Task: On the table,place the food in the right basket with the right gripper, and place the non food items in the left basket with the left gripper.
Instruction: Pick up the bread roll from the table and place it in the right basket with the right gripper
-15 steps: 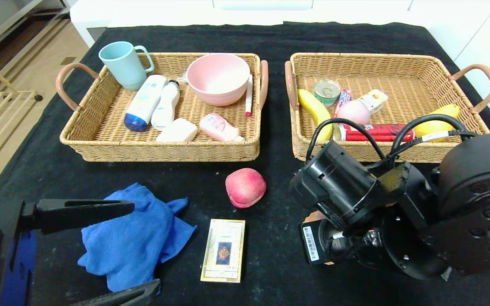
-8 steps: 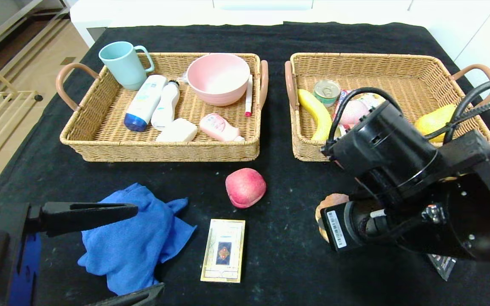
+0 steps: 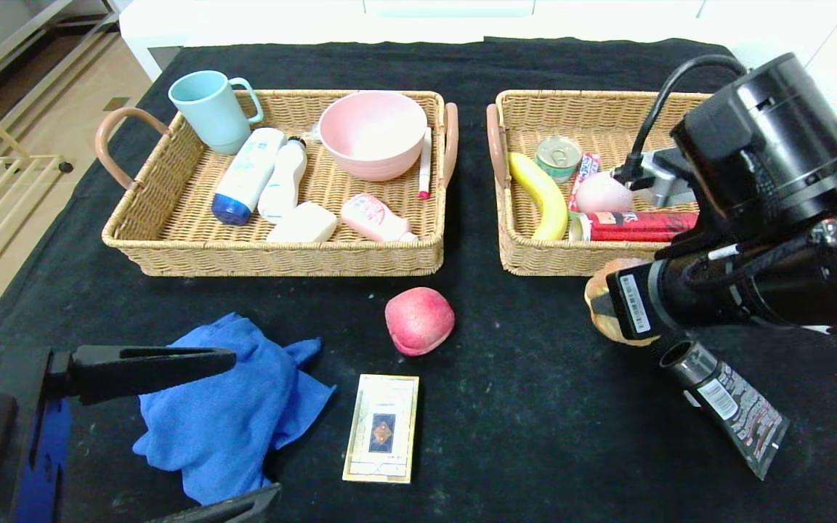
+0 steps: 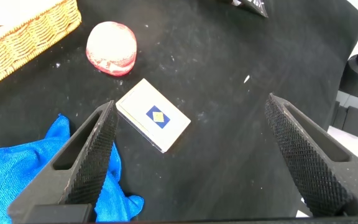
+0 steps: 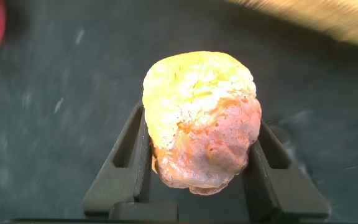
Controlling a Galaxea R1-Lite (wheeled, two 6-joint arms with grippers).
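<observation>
My right gripper (image 3: 606, 314) is shut on a lumpy yellow-orange bun (image 3: 599, 305) and holds it above the table, just in front of the right basket (image 3: 535, 260). In the right wrist view the bun (image 5: 201, 112) fills the gap between the fingers (image 5: 120, 168). My left gripper (image 3: 251, 425) is open and empty at the near left, over the blue cloth (image 3: 208, 421). A pink peach (image 3: 419, 320) and a cream card box (image 3: 381, 426) lie on the table; both show in the left wrist view, the peach (image 4: 111, 48) and the box (image 4: 153, 115). A black tube (image 3: 734, 407) lies at the near right.
The left basket (image 3: 273, 259) holds a teal mug, a pink bowl, bottles, soap and a pen. The right basket holds a banana, a can, a pink ball, a red packet and other food. The black cloth covers the table (image 3: 520, 407).
My right arm has risen and moved right and toward the right basket with the bun, uncovering the black tube. The left arm has barely moved.
</observation>
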